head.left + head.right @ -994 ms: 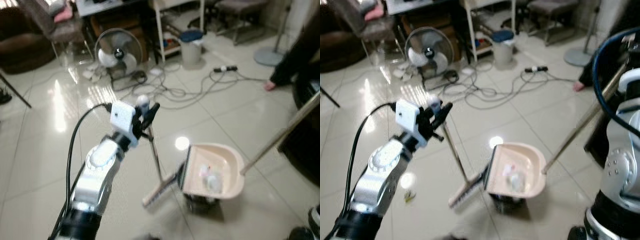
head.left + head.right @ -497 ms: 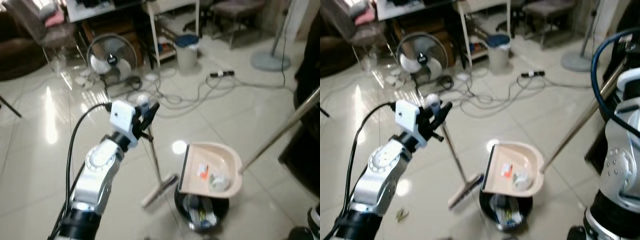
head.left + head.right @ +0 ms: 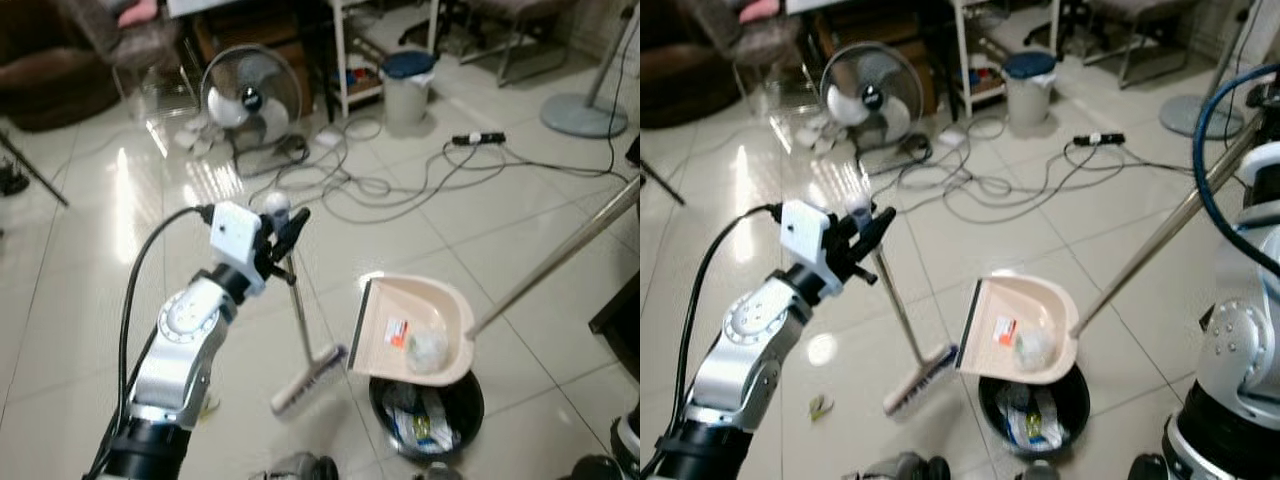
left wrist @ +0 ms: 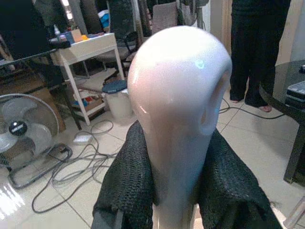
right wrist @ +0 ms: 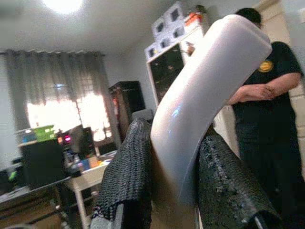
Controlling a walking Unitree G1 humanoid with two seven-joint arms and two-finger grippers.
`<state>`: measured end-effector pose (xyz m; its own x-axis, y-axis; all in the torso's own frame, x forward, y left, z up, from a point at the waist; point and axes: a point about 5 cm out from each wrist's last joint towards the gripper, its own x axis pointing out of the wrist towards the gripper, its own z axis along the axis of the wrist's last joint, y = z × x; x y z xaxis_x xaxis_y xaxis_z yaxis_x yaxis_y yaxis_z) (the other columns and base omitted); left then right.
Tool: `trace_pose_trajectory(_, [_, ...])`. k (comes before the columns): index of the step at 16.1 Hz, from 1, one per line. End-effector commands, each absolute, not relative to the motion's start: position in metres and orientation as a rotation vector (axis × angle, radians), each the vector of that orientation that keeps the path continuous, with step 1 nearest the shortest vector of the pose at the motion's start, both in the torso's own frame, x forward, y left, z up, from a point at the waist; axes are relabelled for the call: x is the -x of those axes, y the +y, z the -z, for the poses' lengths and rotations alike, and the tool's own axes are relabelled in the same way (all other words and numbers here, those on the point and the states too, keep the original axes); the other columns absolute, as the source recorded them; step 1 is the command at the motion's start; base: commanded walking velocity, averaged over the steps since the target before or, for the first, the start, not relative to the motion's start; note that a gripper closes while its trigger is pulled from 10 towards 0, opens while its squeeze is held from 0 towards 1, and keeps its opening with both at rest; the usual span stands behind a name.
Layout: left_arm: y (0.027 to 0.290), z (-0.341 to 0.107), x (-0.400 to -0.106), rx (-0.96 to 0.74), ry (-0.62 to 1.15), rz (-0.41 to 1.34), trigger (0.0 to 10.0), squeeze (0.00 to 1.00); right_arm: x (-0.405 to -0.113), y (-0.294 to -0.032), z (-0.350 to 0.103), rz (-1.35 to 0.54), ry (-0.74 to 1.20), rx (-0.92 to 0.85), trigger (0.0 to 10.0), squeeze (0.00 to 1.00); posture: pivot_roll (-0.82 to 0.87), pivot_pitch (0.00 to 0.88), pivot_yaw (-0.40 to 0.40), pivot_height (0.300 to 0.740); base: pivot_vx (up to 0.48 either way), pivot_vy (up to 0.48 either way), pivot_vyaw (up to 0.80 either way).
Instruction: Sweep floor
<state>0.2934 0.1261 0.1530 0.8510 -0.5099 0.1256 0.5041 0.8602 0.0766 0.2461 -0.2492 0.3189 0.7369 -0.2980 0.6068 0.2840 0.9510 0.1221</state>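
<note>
Tiled floor (image 3: 90,300): our dustpan (image 3: 415,330) carries litter above the part-filled black bin (image 3: 427,415). Left gripper (image 3: 283,225) clamps the broom (image 3: 298,320); right gripper (image 5: 164,191) clamps the dustpan handle (image 3: 560,260).

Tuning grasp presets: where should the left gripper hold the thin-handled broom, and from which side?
At the rounded white knob topping the thin-handled broom, fingers flanking the neck just below it. The handle stands near upright, its head on the floor, so come in level from the robot's side, as the left gripper sits now.

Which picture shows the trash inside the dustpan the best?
The left eye view: the dustpan faces up, held over the black bin, with its trash plain. The right eye view shows the same, slightly smaller. The right wrist view shows its handle in the right tool.
</note>
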Motion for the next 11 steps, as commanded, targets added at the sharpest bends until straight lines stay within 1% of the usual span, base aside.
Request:
trace_pose_trajectory(1, [0.1310, -0.1600, -0.2933, -0.070, -0.171, 0.520, 10.0, 0.00, -0.2419, -0.2440, -0.3256, 0.297, -0.718, -0.030, 10.0, 0.00, -0.08, 0.078, 0.125, 0.740, 0.000, 0.000, 0.00])
trace_pose_trajectory(7, [0.1302, -0.1586, -0.2922, -0.074, -0.163, 0.526, 10.0, 0.00, -0.2409, -0.2457, -0.3234, 0.299, -0.706, -0.019, 10.0, 0.00, -0.09, 0.074, 0.126, 0.740, 0.000, 0.000, 0.00])
trace_pose_trajectory(9, [0.1300, -0.1577, -0.2916, -0.075, -0.161, 0.528, 10.0, 0.00, -0.2429, -0.2473, -0.3167, 0.308, -0.651, 0.038, 10.0, 0.00, -0.08, 0.076, 0.127, 0.740, 0.000, 0.000, 0.00])
trace_pose_trajectory(11, [0.1306, -0.1573, -0.2913, -0.076, -0.158, 0.528, 10.0, 0.00, -0.2419, -0.2477, -0.3178, 0.310, -0.681, 0.031, 10.0, 0.00, -0.08, 0.080, 0.128, 0.740, 0.000, 0.000, 0.00])
